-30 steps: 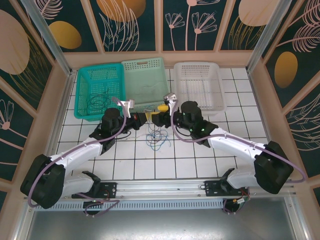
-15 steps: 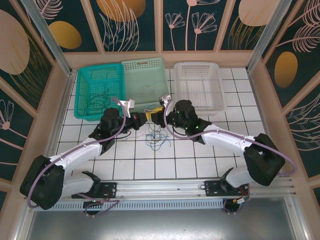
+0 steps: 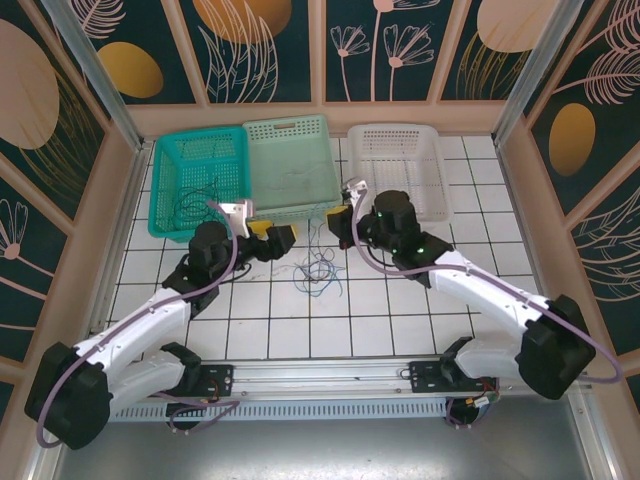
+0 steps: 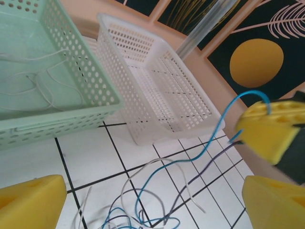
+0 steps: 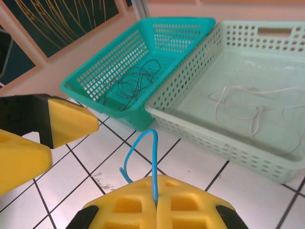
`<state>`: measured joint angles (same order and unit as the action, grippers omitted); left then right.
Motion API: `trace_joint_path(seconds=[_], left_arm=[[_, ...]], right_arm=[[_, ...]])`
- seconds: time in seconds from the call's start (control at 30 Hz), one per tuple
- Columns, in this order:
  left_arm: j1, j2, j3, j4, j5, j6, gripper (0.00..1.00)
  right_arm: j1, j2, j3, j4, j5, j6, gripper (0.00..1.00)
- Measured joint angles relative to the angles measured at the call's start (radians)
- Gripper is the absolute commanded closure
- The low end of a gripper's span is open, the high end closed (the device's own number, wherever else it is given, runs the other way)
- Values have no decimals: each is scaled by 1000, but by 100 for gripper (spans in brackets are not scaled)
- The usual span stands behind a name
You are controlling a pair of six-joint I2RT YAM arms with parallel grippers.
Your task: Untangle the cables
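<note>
A tangle of thin cables, blue, dark and pale grey-white, lies on the white tiles between the two arms. My right gripper is shut on one end of the blue cable, which loops up out of its closed yellow fingertips. That blue cable rises from the tangle to the right gripper's yellow fingers. My left gripper stands open just left of the tangle, its yellow fingers wide apart with nothing between them.
Three baskets line the back: a teal one with dark cables, a pale green one with a white cable, and a white one. Wooden walls border the tiled floor.
The left gripper has opened and drawn back to the left. The right gripper has shut on the blue cable's end and moved a little to the right.
</note>
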<state>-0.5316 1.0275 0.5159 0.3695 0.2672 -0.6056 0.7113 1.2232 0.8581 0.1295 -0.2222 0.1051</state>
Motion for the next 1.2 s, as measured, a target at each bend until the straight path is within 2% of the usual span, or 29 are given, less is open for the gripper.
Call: trace_joint_path(seconds=[0.17,0.5,0.67,0.87,1.2], left_arm=[[0,65,-9,8,34,1,15],[-1,196,-10,99,137,14,20],[-36,287,13,135,171,15,22],[-92,368,54,172,185,22,26],[-100,393,128,180,178,65,28]], right_arm=[[-6,-49,4,-14,-10,3,100],[-27,-93,4,1,-88,35,100],[-39,-103,4,4,-119,63,100],[-56,-141,4,24,-146,89,100],[-62,-146,4,23,-199,96,100]])
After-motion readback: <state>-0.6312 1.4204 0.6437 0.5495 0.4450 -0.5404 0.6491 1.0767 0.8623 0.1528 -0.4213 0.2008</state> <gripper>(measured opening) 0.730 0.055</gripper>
